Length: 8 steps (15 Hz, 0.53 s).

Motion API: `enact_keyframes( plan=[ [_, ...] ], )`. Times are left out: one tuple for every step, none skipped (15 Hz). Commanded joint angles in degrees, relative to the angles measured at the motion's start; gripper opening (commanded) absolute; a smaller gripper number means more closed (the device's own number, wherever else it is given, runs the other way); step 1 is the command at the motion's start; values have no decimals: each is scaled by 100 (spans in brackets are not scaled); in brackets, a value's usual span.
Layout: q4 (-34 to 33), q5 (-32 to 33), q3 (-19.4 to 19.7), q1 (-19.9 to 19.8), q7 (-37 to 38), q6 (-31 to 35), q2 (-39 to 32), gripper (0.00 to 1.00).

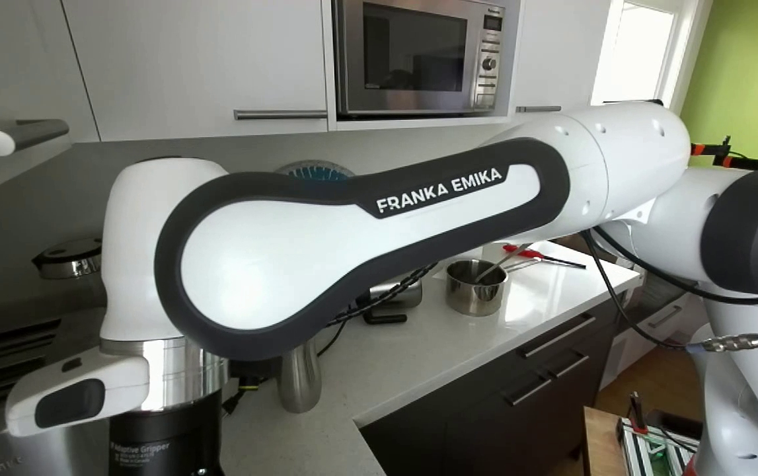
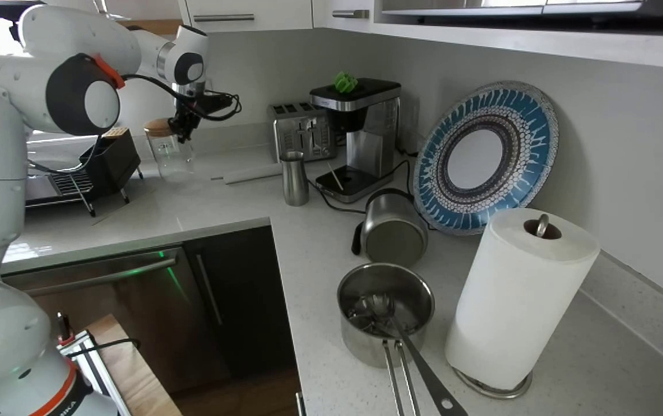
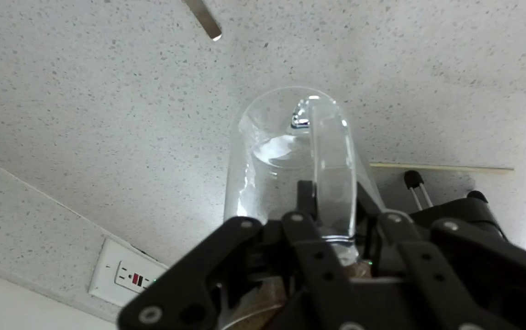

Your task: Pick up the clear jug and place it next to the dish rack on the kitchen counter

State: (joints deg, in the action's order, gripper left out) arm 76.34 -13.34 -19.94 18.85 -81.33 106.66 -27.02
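Just beside the dish rack (image 2: 71, 185), toward the toaster (image 2: 297, 138), is the clear jug (image 2: 168, 155), its cork-like top (image 2: 158, 127) uppermost; whether its base touches the kitchen counter (image 2: 227, 202) I cannot tell; the gripper (image 3: 334, 195) is drawn in narrow and has hold of the jug's handle (image 3: 334, 158), its fingers (image 3: 306, 196) on either side; in the wrist view a thin pale stick (image 3: 441, 168) lies near the rack's feet; farther along, in an exterior view, stand a steel cup (image 2: 295, 182) and a coffee machine (image 2: 374, 136); past them are a steel pot (image 2: 365, 346), a paper towel roll (image 2: 517, 306) and a round patterned tray (image 2: 484, 159).
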Motion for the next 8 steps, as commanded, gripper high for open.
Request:
enact_keyframes(
  plan=[
    [-285, 160, -20, 83, 173, -81, -140, 6],
    [-290, 203, -12, 98, 194, -68, -152, 6],
    [-300, 283, 3, 122, 228, -68, -164, 6],
    [-318, 334, 4, 134, 247, -68, -179, 6],
    [-325, 359, -2, 140, 263, -26, -198, 6],
    [-268, 357, 35, 167, 260, 32, -173, 6],
    [-258, 362, 29, 172, 254, 90, -182, 6],
    [-249, 359, 26, 177, 239, 128, -187, 6]
  ],
)
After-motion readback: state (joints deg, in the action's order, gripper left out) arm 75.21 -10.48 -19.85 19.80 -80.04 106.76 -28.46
